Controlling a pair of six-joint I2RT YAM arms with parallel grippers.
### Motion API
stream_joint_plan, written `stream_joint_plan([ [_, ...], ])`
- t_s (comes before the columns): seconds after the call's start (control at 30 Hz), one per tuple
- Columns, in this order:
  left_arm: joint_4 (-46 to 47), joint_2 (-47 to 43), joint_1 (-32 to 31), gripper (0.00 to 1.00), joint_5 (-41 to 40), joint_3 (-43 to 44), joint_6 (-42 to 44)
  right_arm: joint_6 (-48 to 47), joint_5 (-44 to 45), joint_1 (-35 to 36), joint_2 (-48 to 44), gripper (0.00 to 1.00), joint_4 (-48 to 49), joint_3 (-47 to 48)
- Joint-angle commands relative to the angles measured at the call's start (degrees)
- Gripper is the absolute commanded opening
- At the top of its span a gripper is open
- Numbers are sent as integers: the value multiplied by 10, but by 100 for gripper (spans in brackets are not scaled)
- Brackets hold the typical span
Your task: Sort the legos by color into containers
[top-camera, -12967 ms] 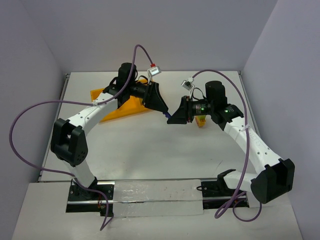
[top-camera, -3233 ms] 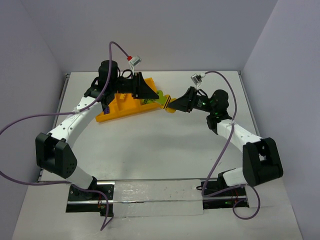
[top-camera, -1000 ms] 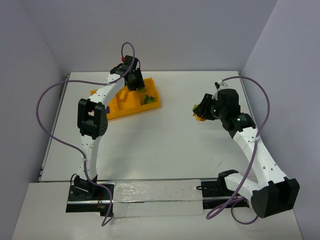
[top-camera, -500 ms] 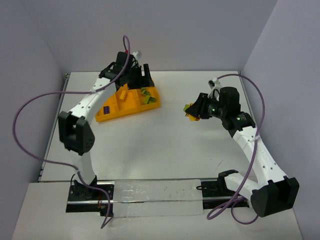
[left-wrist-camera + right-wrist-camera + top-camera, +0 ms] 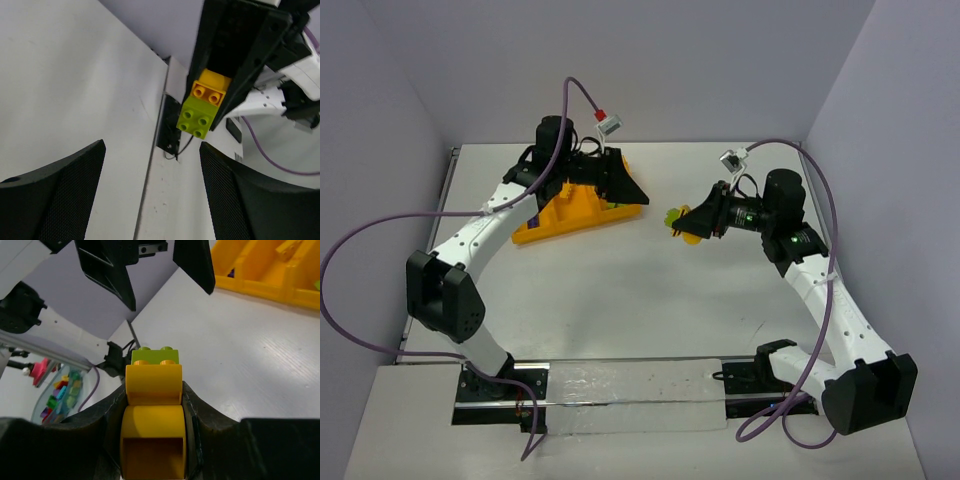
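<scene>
The right gripper (image 5: pixel 686 222) is held raised, aimed toward the bench's left edge and clamped on a small lime-green and orange-yellow plastic brick stack (image 5: pixel 202 107), while the left gripper (image 5: pixel 623 187) is spread wide, empty.

My bricks (image 5: pixel 152 385) are smooth, shiny plastic. The tray (image 5: pixel 260 270) at the upper right is shiny plastic too. The table (image 5: pixel 260 370) is smooth with fine lines and a soft shine. My left fingers (image 5: pixel 55 195) are dull black with tiny bumps.
</scene>
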Motion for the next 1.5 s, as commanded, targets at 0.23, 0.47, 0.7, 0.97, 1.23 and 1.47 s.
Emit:
stream_joint_plan([
  [0.23, 71, 3, -41, 79, 142, 22, -7, 22, -77, 0, 1, 0, 71, 3],
  [0.47, 83, 15, -60, 75, 145, 43, -26, 21, -79, 3, 5, 0, 69, 7],
  [0.7, 98, 33, -78, 64, 141, 61, -50, 11, -76, 8, 11, 0, 60, 14],
  [0.97, 97, 44, -87, 52, 146, 71, -57, 7, -72, 9, 13, 0, 51, 20],
  [1.23, 60, 53, -98, 52, 145, 88, -35, 5, -68, 10, 13, 0, 49, 19],
  [1.47, -7, 66, -104, 56, 121, 104, 8, 1, -67, 10, 12, 0, 43, 23],
])
